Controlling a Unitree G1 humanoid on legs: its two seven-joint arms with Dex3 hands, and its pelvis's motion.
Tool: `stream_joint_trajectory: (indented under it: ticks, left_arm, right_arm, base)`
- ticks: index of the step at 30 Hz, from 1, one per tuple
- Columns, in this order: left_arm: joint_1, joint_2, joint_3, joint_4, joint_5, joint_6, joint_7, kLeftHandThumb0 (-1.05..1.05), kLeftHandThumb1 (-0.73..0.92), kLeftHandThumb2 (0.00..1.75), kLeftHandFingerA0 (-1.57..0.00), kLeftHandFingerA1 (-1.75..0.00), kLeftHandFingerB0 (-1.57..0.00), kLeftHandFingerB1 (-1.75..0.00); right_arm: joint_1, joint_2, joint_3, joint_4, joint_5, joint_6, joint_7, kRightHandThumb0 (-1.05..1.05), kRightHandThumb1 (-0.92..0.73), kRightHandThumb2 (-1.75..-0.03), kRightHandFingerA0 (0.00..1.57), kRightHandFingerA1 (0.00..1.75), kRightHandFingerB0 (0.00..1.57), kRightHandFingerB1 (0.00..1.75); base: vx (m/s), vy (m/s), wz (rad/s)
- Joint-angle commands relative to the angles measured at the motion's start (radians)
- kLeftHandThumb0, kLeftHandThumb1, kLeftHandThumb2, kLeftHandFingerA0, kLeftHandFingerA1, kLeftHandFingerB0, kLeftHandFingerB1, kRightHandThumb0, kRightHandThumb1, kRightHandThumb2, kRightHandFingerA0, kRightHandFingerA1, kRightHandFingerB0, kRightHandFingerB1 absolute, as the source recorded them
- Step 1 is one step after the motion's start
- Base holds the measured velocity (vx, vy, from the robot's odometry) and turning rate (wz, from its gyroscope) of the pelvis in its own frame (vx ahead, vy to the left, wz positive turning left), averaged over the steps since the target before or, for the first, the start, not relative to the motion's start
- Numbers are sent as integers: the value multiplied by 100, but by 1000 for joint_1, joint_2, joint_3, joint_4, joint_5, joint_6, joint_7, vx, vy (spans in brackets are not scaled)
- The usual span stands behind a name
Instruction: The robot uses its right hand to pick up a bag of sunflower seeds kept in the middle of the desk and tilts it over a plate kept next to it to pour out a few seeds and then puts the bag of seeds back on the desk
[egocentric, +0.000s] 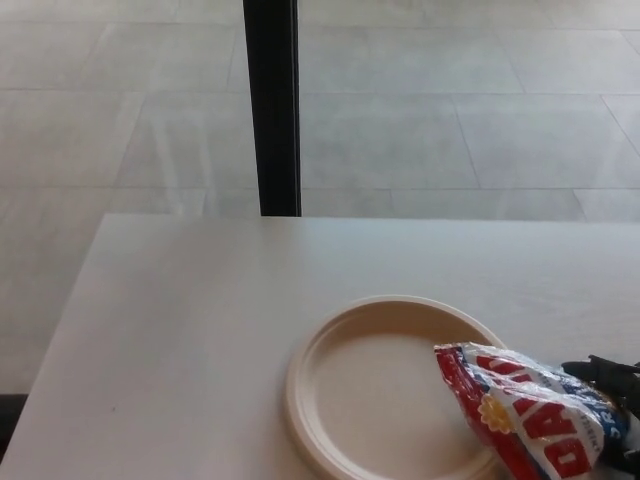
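Note:
A red, white and blue bag of sunflower seeds (525, 410) lies tilted over the right edge of a round cream plate (375, 390), its mouth end pointing left over the plate's inside. My right hand (612, 395) shows only as black fingers at the picture's right edge, closed around the bag's far end. No seeds show on the plate. My left hand is out of view.
The plate sits on a pale wooden desk (200, 320) whose far edge runs across the middle of the picture. Beyond it stands a black vertical post (272, 105) on a grey tiled floor (450, 110).

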Motion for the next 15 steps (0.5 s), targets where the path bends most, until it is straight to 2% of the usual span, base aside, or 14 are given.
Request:
stream_joint_trajectory:
  ticks: [1, 2, 3, 4, 5, 6, 10, 11, 12, 15]
  left_arm:
    - [-3, 8, 8, 21, -14, -19, -16, -91, 92, 83, 0, -74, -9, -65]
    - [0, 8, 5, 18, -11, -24, -16, -95, 92, 83, 0, -70, -8, -67]
    - [2, 11, 5, 16, -10, -22, -14, -96, 92, 82, 0, -74, -9, -65]
    - [-5, 14, 2, 30, -4, -20, -3, -95, 92, 82, -3, -77, -10, -67]
    - [-6, 15, 2, 32, -3, -21, -2, -95, 92, 82, -3, -77, -10, -67]
    - [-2, 14, -1, 28, -2, -23, -5, -98, 92, 90, -10, -81, -6, -63]
    - [-6, 12, 13, 27, -19, -12, -8, -97, 91, 87, -10, -81, -7, -64]
    - [-2, 12, 4, 27, -6, -30, -5, -95, 92, 84, -9, -83, -10, -70]
    - [-2, 12, 4, 25, -7, -25, -3, -95, 76, 126, -10, -71, -17, -67]
    - [-2, 12, 3, 21, -8, -14, 1, -94, 77, 126, -8, -69, -17, -66]
  right_arm:
    - [34, 22, 11, -32, -2, -38, -30, -18, -77, -83, 93, 173, 82, 84]
    - [35, 25, 7, -40, 9, -37, -27, -14, -72, -96, 87, 168, 87, 97]
    - [38, 26, 5, -43, 13, -36, -23, -14, -68, -101, 86, 160, 87, 113]
    - [39, 24, 2, -40, 11, -36, -30, -16, -70, -97, 81, 169, 72, 148]
    - [40, 24, 2, -40, 11, -36, -31, -16, -70, -97, 81, 169, 72, 148]
    - [43, 22, -3, -45, 9, -29, -33, -17, -71, -94, 77, 175, 67, 156]
    - [43, 29, -13, -57, 14, -7, -32, -17, -67, -102, 81, 175, 70, 158]
    - [44, 33, -21, -68, 18, 27, -20, -19, -63, -107, 84, 175, 71, 156]
    - [43, 35, -25, -71, 23, 43, -12, -19, -61, -108, 85, 173, 73, 157]
    - [41, 38, -32, -74, 31, 57, -1, -20, -60, -109, 86, 173, 74, 158]
  base:
    - [0, 0, 0]
    - [0, 0, 0]
    - [0, 0, 0]
    - [0, 0, 0]
    - [0, 0, 0]
    - [0, 0, 0]
    - [0, 0, 0]
    - [0, 0, 0]
    - [0, 0, 0]
    - [0, 0, 0]
